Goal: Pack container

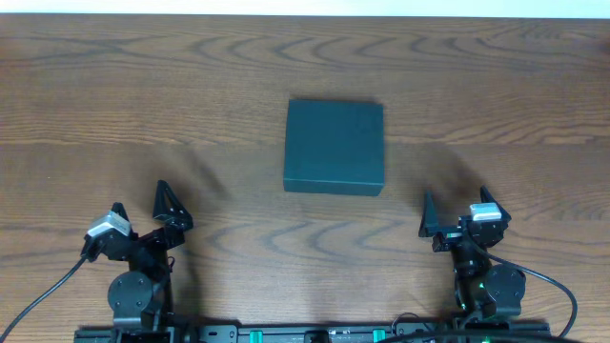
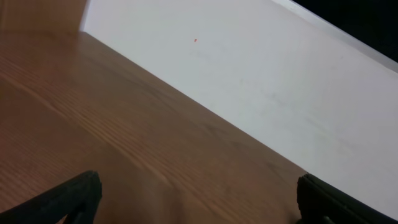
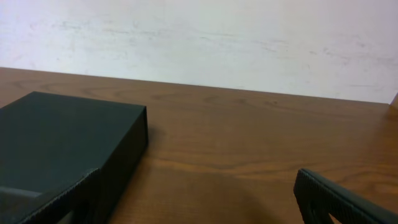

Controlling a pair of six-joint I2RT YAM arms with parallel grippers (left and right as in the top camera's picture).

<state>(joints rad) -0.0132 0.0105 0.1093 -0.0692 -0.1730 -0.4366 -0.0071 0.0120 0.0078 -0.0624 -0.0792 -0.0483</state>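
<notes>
Dark teal container (image 1: 334, 147); brown wood-grain table (image 1: 143, 95).

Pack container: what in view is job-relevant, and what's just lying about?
Job: container, lid closed; left gripper and right gripper, both open and empty.
Lying about: no loose items seen, only the table and white wall.

Wooden table (image 1: 143, 95), grain running wide, and just one thing lying on it: the container (image 1: 334, 147), closed, near centre.

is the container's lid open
No, the container sits shut, its top flat and unbroken in the overhead view.
</notes>
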